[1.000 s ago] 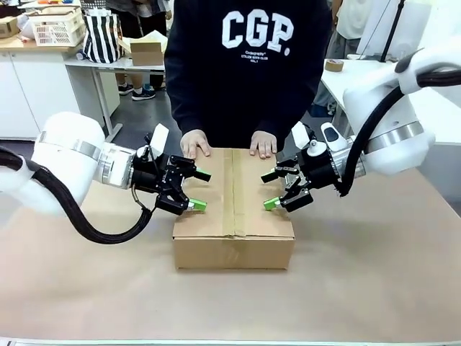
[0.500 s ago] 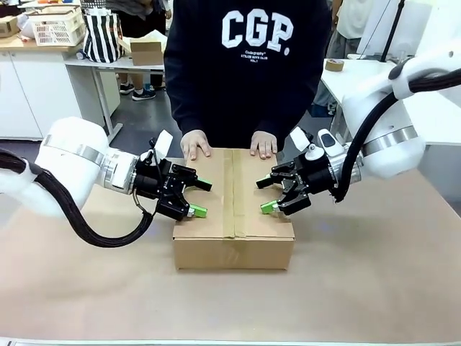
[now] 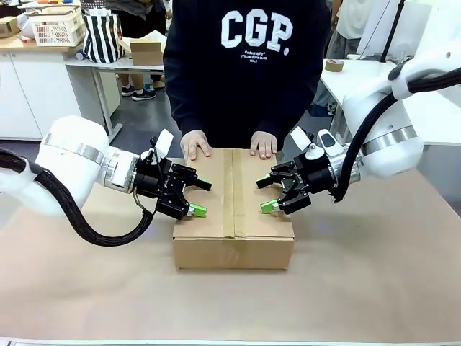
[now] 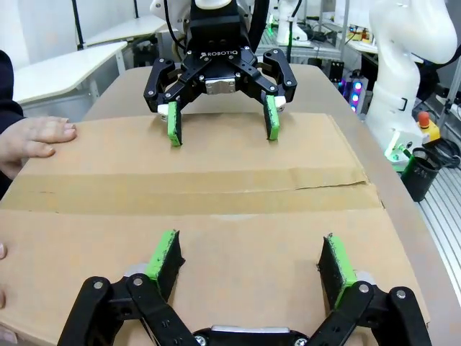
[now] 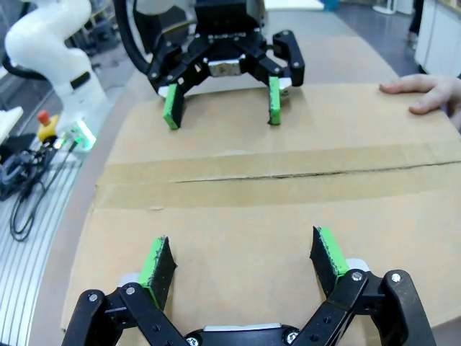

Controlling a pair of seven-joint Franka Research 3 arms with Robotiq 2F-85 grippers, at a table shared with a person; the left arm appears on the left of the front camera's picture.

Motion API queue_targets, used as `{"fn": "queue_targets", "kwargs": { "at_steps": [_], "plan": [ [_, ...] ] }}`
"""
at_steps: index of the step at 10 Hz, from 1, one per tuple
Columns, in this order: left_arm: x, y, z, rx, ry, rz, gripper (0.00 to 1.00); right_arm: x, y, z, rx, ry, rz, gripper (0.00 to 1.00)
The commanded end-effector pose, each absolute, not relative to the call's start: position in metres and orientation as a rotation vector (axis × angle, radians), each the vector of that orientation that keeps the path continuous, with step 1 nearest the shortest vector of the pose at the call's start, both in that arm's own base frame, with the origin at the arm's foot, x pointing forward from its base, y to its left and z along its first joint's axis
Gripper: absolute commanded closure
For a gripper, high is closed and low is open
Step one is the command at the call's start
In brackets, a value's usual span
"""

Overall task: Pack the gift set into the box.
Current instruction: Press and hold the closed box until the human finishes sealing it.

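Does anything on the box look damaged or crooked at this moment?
The tape along the middle seam of the box looks slit lengthwise and its end is uneven, so the flaps lie shut but seem unsealed. Nothing else stands out.

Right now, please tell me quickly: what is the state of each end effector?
Left end effector: open, holding nothing, above the top of the box.
Right end effector: open, holding nothing, above the same top.
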State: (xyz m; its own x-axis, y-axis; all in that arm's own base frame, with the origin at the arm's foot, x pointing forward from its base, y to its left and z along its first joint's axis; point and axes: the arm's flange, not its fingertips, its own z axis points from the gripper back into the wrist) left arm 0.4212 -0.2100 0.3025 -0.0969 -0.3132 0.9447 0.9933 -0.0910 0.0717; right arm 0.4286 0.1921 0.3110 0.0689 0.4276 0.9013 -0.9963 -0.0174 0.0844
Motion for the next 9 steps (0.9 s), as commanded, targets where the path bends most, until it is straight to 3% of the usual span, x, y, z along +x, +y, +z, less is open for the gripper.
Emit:
{"fn": "queue_targets", "kwargs": {
  "at_steps": [1, 9],
  "plan": [
    [0.4209, -0.2094, 0.3007, -0.979, -0.984, -1.461, 0.0, 0.4279, 0.1914, 0.3087, 0.941, -0.806, 1.347, 0.0],
    [0.4209, -0.2094, 0.3007, -0.979, -0.984, -1.461, 0.0, 0.4279, 0.1914, 0.3087, 0.941, -0.806, 1.347, 0.0]
  ]
}}
